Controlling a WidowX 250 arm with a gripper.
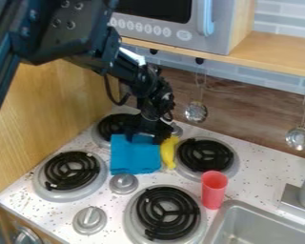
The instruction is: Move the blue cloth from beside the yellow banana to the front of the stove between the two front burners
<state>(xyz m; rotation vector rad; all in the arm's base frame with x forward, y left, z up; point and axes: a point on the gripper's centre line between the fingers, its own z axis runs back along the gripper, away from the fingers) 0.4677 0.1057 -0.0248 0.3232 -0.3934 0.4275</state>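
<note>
Cloth: The blue cloth (135,157) is on the white worktop (104,198), in the middle of the stove. It looks light and soft, so it should bend and droop easily. It likely won't break. The top edge, close to the hand, looks like a good place to pinch it. One thin fold might slip out, so a thick bunch would be better.

Left burner: A black ring burner (71,164) sits near the wood wall, left of the cloth.

Knobs: One silver knob (89,220) is near the front, and another knob (124,183) is just below the cloth.

Hand: The black hand (147,133) points down at the top edge of the cloth, in front of the back left burner (110,125). I can't tell if it has a grip on the cloth or is let go.

Banana: A yellow banana (168,151) is right beside the cloth, on its right side. It could get bumped or dragged along if the cloth is pulled that way.

Right burners: One burner (167,213) is at the front, and one burner (205,155) is behind it.

Cup: A red cup (213,189) stands up between the burners and the sink (244,219).
</note>
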